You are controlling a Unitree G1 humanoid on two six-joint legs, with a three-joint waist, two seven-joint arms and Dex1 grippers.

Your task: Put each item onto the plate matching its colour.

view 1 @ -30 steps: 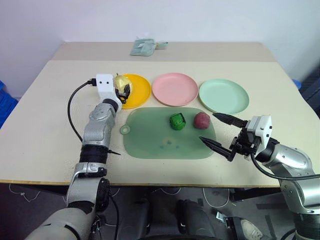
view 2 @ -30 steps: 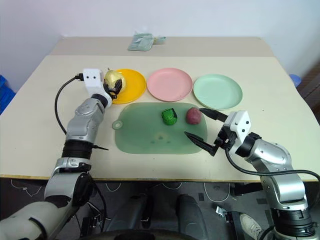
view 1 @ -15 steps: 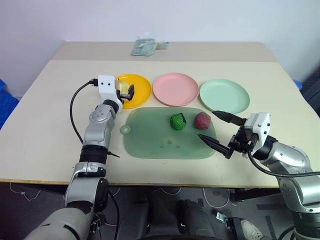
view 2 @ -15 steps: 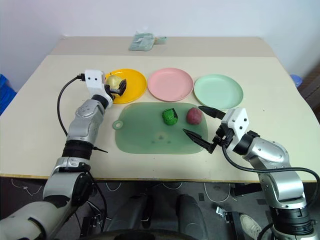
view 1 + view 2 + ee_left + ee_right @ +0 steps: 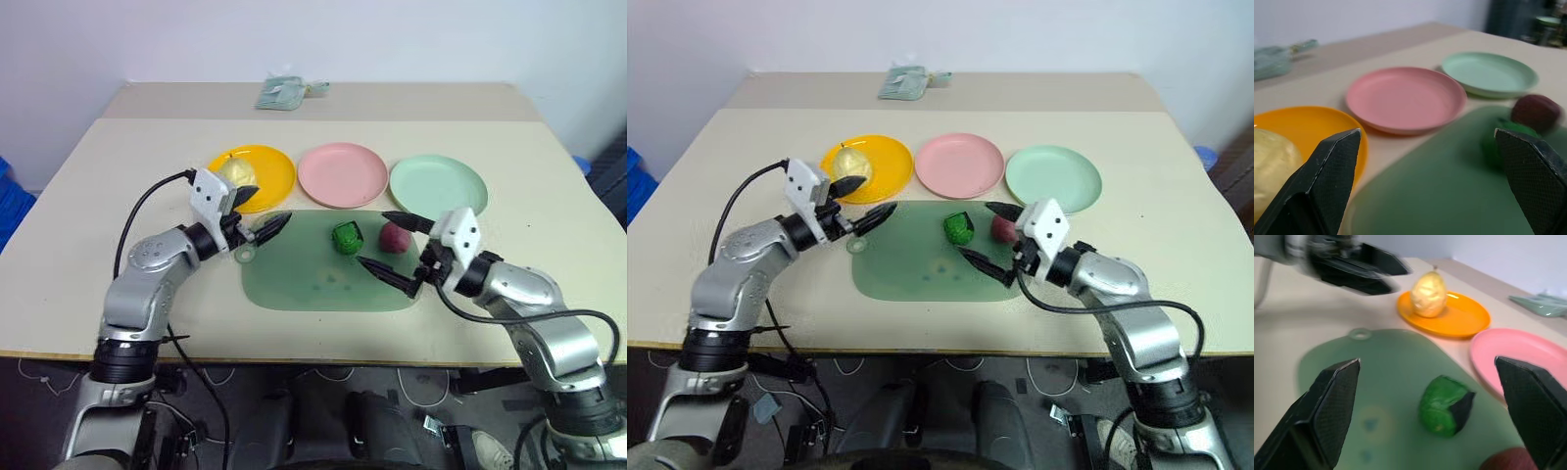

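Note:
The pale yellow pear (image 5: 238, 172) stands on the yellow plate (image 5: 269, 168), free of any gripper. On the green mat (image 5: 304, 269) lie the dark green chunk (image 5: 347, 237) and the red-purple ball (image 5: 397, 237), side by side. The pink plate (image 5: 343, 174) and mint plate (image 5: 438, 186) carry nothing. My left gripper (image 5: 876, 195) is open and empty, level at the mat's left corner, near the yellow plate's front rim. My right gripper (image 5: 371, 237) is open over the mat's right side, its fingers pointing toward the chunk. From the right wrist, the chunk (image 5: 1444, 404) sits between the open fingers.
A folded pale green cloth (image 5: 284, 91) lies at the far edge of the beige table (image 5: 98, 215). A black cable (image 5: 147, 206) loops from my left wrist. The three plates stand in a row just behind the mat.
My left gripper opened, left the pear on the yellow plate, and drew back, swinging right toward the mat. My right gripper moved left over the mat toward the chunk.

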